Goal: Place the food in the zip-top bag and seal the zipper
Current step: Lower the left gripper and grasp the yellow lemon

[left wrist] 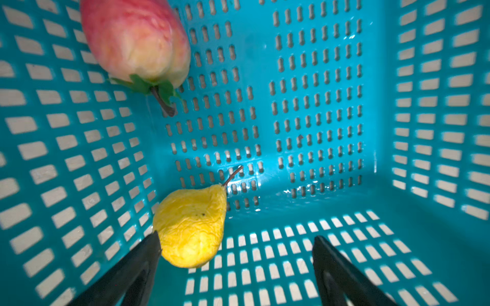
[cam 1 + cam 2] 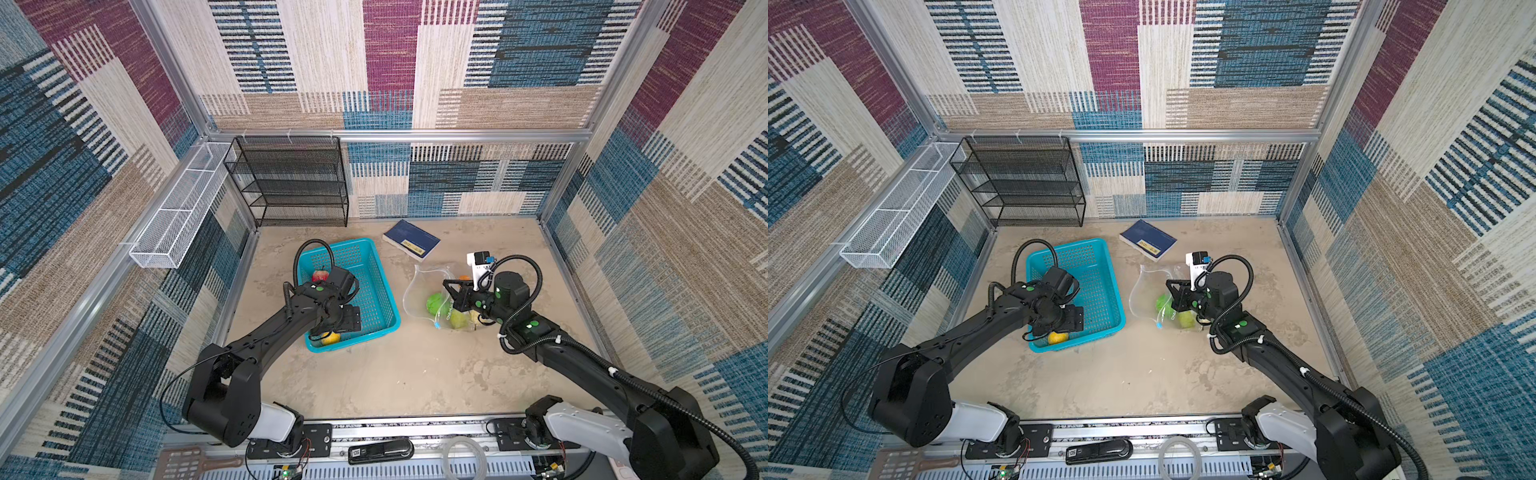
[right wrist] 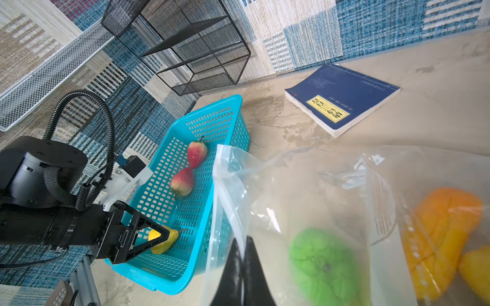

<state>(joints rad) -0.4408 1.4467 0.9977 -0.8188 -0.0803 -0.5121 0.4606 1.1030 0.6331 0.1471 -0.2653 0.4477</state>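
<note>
Left hand (image 1: 237, 238) open by yellow pear (image 1: 191, 225), centre-left in both top views; probably light, soft, so grip its belly. Right hand (image 3: 242, 246) clamps bag (image 3: 331, 185) rim.

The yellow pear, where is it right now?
The pear lies left in both top views, in the teal basket's near corner, by the open left gripper.

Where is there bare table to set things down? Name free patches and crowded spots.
Free: the table between basket and bag, down to the near rail; also right of the book. Crowded: the basket's near corner and around the bag.
</note>
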